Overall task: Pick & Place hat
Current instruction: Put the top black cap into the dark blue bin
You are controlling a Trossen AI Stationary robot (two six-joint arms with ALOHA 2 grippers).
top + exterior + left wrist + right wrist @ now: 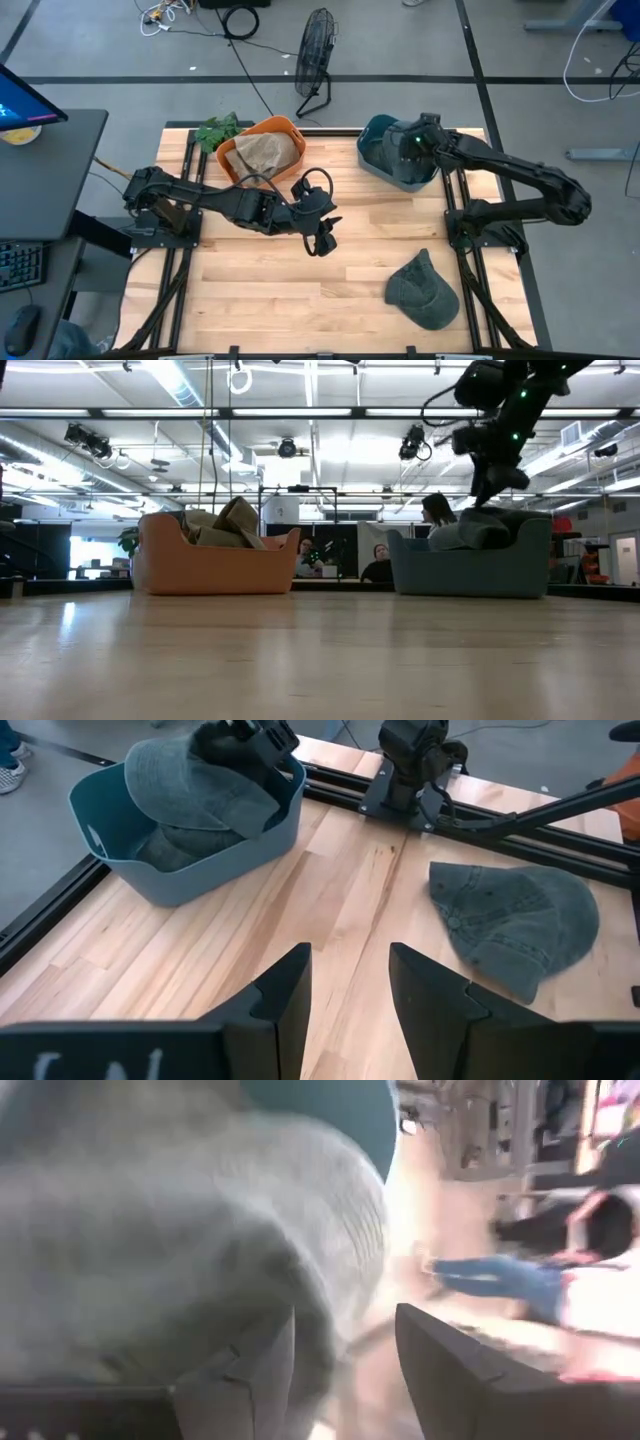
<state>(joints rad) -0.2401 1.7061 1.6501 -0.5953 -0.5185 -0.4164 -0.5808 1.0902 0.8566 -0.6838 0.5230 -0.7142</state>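
Observation:
A dark green cap (422,292) (515,920) lies flat on the wooden table near its right near corner, and no gripper touches it. My left gripper (322,240) (350,990) is open above the table's middle, left of that cap. A blue bin (385,170) (170,880) at the far right holds grey caps. The top one (195,785) (470,532) (150,1230) rests on the others and leans over the rim. My right gripper (405,142) (490,500) (345,1350) is closing on it.
An orange bin (262,122) (210,570) with tan caps sits at the far edge left of centre, beside a green plant (218,130). A floor fan (315,60) stands beyond the table. People (380,565) sit in the room behind. Bare wood lies between the bins and the cap.

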